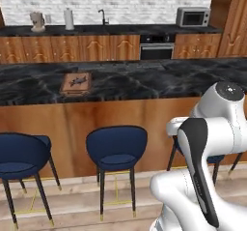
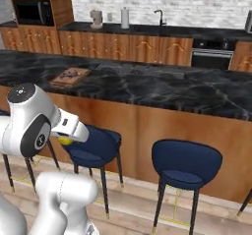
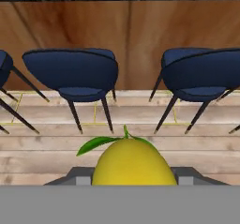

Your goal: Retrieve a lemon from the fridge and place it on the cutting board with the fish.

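Nearest of all, the small bright yellow lemon [image 3: 134, 162] with its green leaf sits pinched between the two finger tips of the two-finger gripper [image 3: 134, 180]; the jaws are set wide apart and clamped on the fruit, which bulges up between them in the hand view. From the right base view a sliver of the same yellow shows under the white hand, held low and close to the arm's own body. That tucked carry looks deliberate: I judge it keeps the fruit steady while the base travels, and the fruit is round enough that a loose hold would let it roll out.

Just beyond the hand stand the dark blue upholstered bar stools [image 1: 117, 150] on thin black legs, set on pale wooden floorboards and lined up against the brown wood face of the island [image 2: 162, 126]. They stand between the robot and the counter, so the arm will probably have to rise over their backs before it reaches forward.

Above them runs the black marbled island countertop [image 1: 159, 82]. On it lies the flat reddish-brown wooden cutting board [image 1: 75, 84], with the small dark greyish fish [image 1: 77, 81] resting on its middle. The board lies well to the robot's left, and the lemon is well apart from it and lower than the counter top. Retrieval seems done; the placing is not yet done.

Farthest back, the wall counter carries a sink tap [image 1: 103, 16] and a grey microwave [image 1: 193, 17].
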### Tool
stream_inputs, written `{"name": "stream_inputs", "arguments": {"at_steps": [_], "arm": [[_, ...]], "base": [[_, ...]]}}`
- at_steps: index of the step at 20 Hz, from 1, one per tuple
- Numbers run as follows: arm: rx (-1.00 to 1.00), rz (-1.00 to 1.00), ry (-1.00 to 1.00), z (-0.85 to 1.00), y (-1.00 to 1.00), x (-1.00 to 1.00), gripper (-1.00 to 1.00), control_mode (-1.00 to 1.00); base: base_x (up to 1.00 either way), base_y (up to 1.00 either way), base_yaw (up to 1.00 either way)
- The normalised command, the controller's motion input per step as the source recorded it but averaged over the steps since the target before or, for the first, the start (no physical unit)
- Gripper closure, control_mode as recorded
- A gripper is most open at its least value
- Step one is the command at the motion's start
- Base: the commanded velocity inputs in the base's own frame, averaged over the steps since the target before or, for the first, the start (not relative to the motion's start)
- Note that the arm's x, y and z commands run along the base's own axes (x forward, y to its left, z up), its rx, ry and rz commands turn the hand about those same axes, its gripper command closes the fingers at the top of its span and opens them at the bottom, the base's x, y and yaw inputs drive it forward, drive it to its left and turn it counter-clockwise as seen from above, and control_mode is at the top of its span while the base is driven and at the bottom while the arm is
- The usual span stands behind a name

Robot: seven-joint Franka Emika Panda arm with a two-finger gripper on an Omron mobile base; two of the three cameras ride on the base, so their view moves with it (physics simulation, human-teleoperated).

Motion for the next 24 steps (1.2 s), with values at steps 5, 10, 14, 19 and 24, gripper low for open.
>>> {"name": "stream_inputs", "arguments": {"at_steps": [5, 10, 14, 19, 24], "arm": [[0.0, 0.0, 0.0, 0.0, 0.0, 0.0, 1.0, 1.0], [0.0, 0.0, 0.0, 0.0, 0.0, 0.0, 1.0, 1.0], [0.0, 0.0, 0.0, 0.0, 0.0, 0.0, 1.0, 1.0], [0.0, 0.0, 0.0, 0.0, 0.0, 0.0, 1.0, 1.0], [0.0, 0.0, 0.0, 0.0, 0.0, 0.0, 1.0, 1.0]], "base": [[0.31, 1.0, -0.33], [0.42, 1.0, -0.29], [0.68, 0.88, -0.27], [0.77, 0.46, -0.17], [0.62, 0.24, -0.05]]}}
